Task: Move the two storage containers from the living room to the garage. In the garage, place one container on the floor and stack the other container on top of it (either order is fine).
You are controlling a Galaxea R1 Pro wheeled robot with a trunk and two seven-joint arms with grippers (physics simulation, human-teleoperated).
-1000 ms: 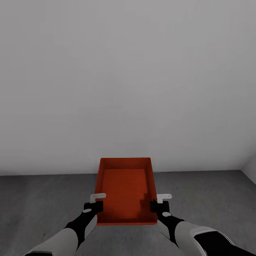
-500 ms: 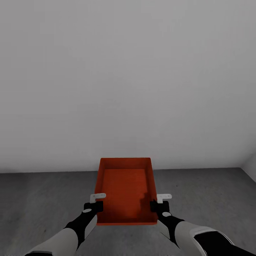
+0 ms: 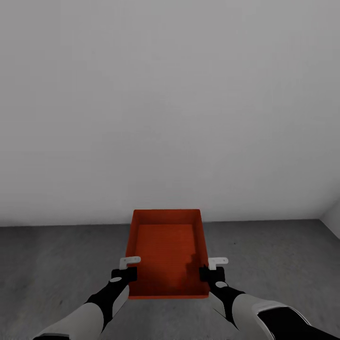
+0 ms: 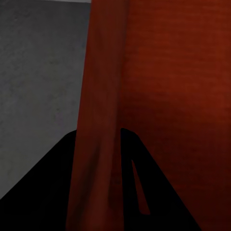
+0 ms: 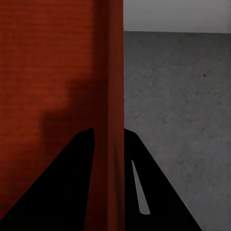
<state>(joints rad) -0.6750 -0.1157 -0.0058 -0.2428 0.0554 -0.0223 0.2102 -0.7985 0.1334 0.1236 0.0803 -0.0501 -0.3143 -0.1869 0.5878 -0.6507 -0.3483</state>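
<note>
Left gripper and right gripper clamped on opposite side walls of one red-orange storage container, arms reaching forward, above grey floor before pale wall, left wrist view, fingers straddling the wall, right wrist view, fingers likewise

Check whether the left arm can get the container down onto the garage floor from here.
Probably yes: the left end effector and right end effector each clamp a side wall of the container, and the grey floor around it looks bare.
</note>
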